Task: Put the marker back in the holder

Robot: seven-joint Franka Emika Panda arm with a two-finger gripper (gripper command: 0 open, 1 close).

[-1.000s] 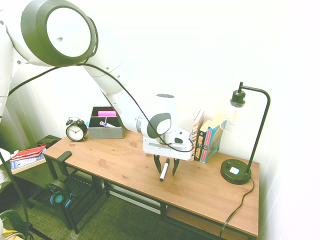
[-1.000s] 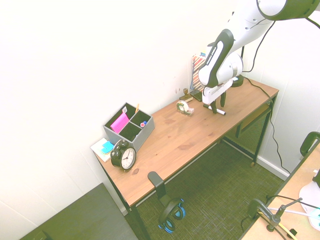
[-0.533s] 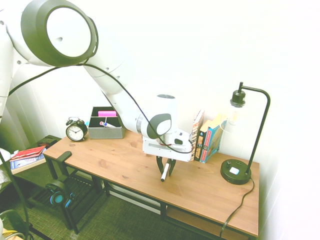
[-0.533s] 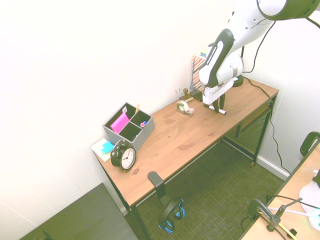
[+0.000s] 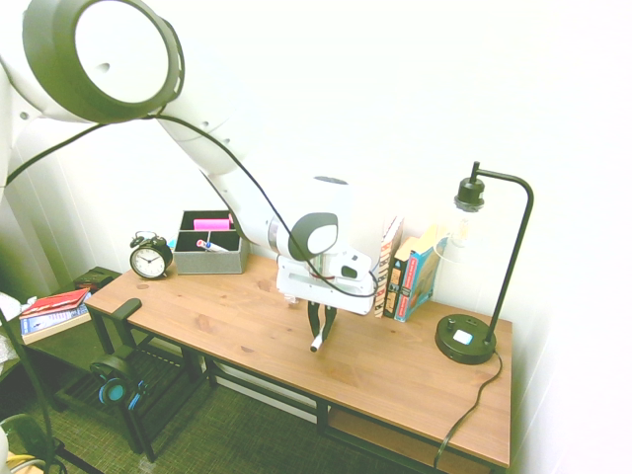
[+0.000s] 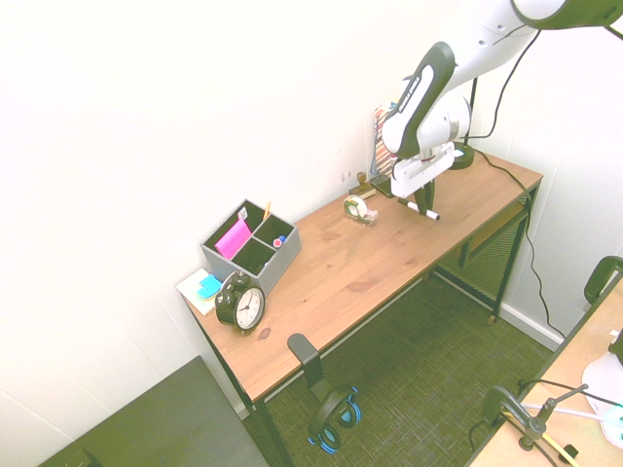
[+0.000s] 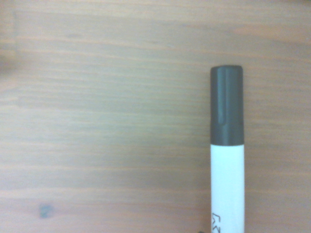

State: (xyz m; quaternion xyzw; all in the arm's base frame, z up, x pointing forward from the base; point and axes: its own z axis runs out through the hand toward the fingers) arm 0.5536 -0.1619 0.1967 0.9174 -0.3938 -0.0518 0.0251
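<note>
The marker (image 5: pixel 318 340), white-barrelled with a black cap, sits between the fingers of my gripper (image 5: pixel 320 326), which is shut on it near the middle of the wooden desk. It slants down toward the desk front, just above the desk top. From the other side, the gripper (image 6: pixel 421 201) holds the marker (image 6: pixel 426 210) near the desk's right end. In the wrist view the marker (image 7: pixel 227 145) shows its dark cap over wood grain. The grey holder (image 5: pixel 209 261) stands at the far left back of the desk, well apart from the gripper; its compartments show in the second exterior view as the holder (image 6: pixel 277 263).
A black alarm clock (image 5: pixel 150 258) stands left of the holder. Upright books (image 5: pixel 410 272) and a black desk lamp (image 5: pixel 466 337) are to the gripper's right. A tape roll (image 6: pixel 360 208) lies near the wall. Pink notes (image 6: pixel 233 237) sit in the holder.
The fingers have closed onto the marker from wide open. The gripper has since shifted a little up and toward the holder's side, taking the marker with it.
</note>
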